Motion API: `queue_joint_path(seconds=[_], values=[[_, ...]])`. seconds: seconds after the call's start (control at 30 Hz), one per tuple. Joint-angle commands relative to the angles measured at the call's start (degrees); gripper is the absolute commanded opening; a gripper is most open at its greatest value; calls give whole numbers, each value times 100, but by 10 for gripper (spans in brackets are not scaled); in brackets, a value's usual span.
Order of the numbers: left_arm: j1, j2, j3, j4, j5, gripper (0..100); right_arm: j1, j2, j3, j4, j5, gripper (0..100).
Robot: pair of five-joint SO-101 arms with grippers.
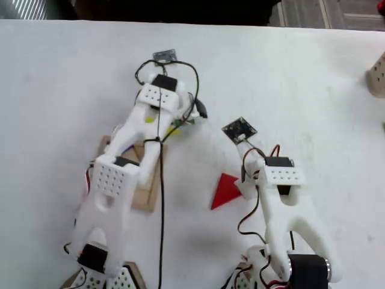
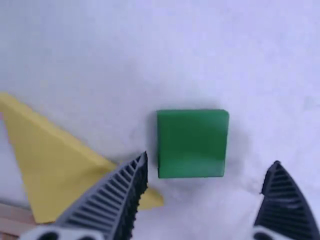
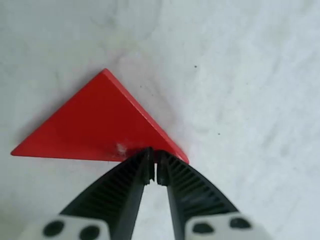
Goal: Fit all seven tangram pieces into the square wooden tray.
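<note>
Between the wide-spread fingers of the left end effector point(image 2: 209, 167) lies the green square point(image 2: 192, 142), flat on the counter point(image 2: 150, 50). A yellow triangle point(image 2: 50, 155) lies between that square and the wooden tray point(image 2: 10, 215). The right end effector point(image 3: 153, 159) is pinched together, its tips at one edge of the red triangle point(image 3: 100, 125). That triangle lies apart from the tray, with bare counter around it.

White table point(image 1: 289, 66), tan perforated block point(image 1: 378, 75) at its right edge
</note>
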Motion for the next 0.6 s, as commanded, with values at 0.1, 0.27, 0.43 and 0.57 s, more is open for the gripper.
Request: queue_joint_path(seconds=[0.1, 0.27, 0.43, 0.57], values=[[-233, 40, -387, -88, 387, 358, -75, -163, 0, 127, 79, 17], [-215, 40, -378, -193, 492, 358, -75, -163, 0, 127, 79, 17], [-207, 48, -369, -308, 466, 287, -75, -163, 0, 136, 79, 17], [-233, 48, -334, -545, 167, 238, -66, -163, 9, 145, 79, 17]])
